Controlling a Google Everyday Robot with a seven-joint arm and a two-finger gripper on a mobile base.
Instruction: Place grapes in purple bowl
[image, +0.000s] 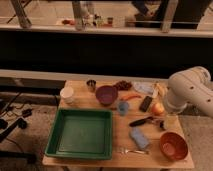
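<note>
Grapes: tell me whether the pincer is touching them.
Apart. Camera view: pincer hangs at the table's right edge, grapes lie far off by the purple bowl.

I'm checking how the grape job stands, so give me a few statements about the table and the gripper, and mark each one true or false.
1. The grapes are inside the purple bowl. False: they lie on the table just beside the bowl, toward the far edge.
2. The green tray sits on the table's front left part. True.
3. The gripper hovers right over the grapes. False: it is at the table's right side, near the round yellow-orange fruit, well away from the grapes.
4. The orange bowl stands at the front right corner. True.
</note>
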